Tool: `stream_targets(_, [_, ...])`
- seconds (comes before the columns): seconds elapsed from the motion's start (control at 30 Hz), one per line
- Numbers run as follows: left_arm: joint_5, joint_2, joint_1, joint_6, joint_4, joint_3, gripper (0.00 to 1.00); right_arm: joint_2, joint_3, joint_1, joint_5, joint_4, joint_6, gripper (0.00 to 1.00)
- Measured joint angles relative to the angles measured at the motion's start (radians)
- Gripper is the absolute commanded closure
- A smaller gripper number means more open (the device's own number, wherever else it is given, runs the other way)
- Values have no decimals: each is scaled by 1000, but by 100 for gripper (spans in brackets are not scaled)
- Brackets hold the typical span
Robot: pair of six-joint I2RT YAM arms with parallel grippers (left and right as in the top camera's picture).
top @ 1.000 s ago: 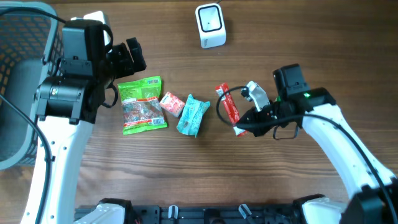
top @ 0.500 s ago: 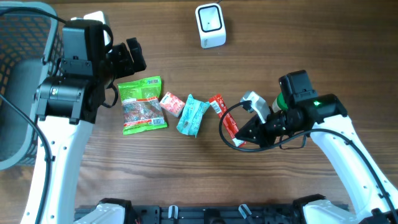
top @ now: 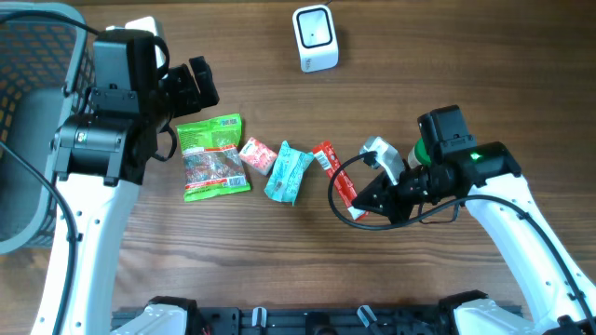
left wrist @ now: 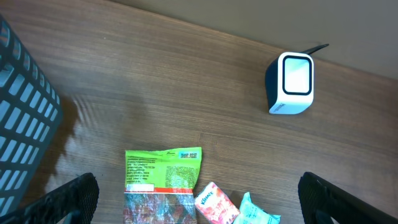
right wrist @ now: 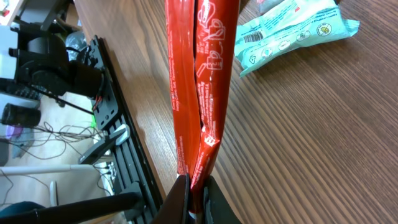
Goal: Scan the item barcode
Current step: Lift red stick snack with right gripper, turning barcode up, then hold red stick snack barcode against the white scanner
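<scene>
1. The right pincer [top: 361, 208] is clamping fully shut on the near end of the red stick packet [top: 336, 175], with the jaws pinching its crimped seam.
2. The red stick packet is sitting just right of the tabletop [top: 466, 56] centre, at 3 o'clock of the teal packet [top: 289, 173] and just beside it. Its free end is pointing toward 11 o'clock. Whether it is touching the wood, I cannot tell.
3. The scanner [top: 315, 38] is standing at 12 o'clock of the stick, well apart.
4. The left pincer [top: 194, 86] is hanging wide open, gripping nothing, at 12 o'clock of the green packet [top: 213, 156].
5. The pink packet [top: 257, 155] is lying between green and teal.
6. The grey basket [top: 37, 56] is occupying the 9 o'clock edge.
</scene>
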Motion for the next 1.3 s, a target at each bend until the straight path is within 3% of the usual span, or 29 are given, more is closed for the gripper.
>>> stream_targets(0.13, [0, 0, 0, 0, 0, 0, 0, 0, 0, 0, 0, 11, 1, 96])
stream_targets(0.37, [0, 0, 0, 0, 0, 0, 0, 0, 44, 0, 148, 101, 224, 96])
stream_targets(0.5, [0, 0, 0, 0, -1, 0, 0, 0, 257, 0, 293, 83, 399, 96])
stream_targets(0.63, [0, 0, 0, 0, 1, 0, 0, 36, 579, 0, 450, -85, 468, 96])
stream_targets(0.8, [0, 0, 0, 0, 0, 0, 0, 286, 949, 50, 693, -242, 478, 96])
stream_targets(1.03, [0, 0, 0, 0, 0, 0, 0, 507, 980, 218, 1041, -123, 431, 96])
stream_targets(1.3, [0, 0, 0, 0, 0, 0, 0, 739, 984, 263, 1300, 49, 291, 96])
